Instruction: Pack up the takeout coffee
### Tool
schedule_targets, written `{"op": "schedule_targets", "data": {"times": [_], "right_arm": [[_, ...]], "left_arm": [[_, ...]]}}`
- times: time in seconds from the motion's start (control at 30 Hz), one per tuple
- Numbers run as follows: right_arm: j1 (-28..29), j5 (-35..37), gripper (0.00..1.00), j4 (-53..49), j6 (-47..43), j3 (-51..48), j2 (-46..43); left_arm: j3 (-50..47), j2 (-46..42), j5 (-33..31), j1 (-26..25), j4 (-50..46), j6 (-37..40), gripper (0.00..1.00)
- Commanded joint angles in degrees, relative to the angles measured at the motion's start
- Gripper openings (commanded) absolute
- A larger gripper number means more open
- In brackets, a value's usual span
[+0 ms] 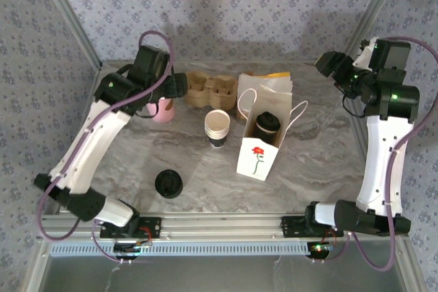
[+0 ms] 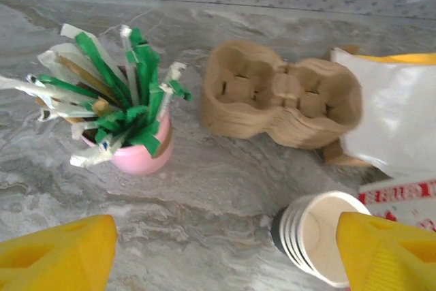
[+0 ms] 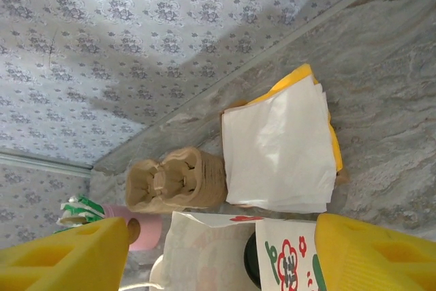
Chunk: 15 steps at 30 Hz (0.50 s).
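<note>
Black-lidded takeout coffee (image 1: 267, 124) stands upright inside the white paper bag (image 1: 256, 161) near the middle of the table (image 1: 321, 169), long axis vertical, lid facing up. Left gripper (image 2: 221, 257) and right gripper (image 3: 218, 257): yellow fingers spread wide, grasping nothing.

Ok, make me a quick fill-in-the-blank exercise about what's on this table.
1. The takeout coffee stands ___ the flower-printed bag.
2. The green-wrapped sticks stand in a ___ cup.
3. The loose flat lid is coloured ___.
Missing words: inside; pink; black.
</note>
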Motion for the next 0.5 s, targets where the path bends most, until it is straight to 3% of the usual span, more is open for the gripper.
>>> {"op": "schedule_targets", "data": {"times": [0.0,0.17,0.47], "right_arm": [[-1.7,-5.8,0.73,2.9,1.1,-0.6,2.8],[-3.0,-7.4,0.73,6.0,0.9,-1.4,5.4],[-2.5,-8.5,0.74,10.0,-1.3,-5.2,6.5]], "left_arm": [[4.2,4.9,0.9,3.2,-3.7,-1.5,0.81],[13.1,13.6,1.0,6.3,-5.9,-1.9,0.67],[25.8,27.4,-0.4,10.4,-9.1,-3.3,0.60]]}}
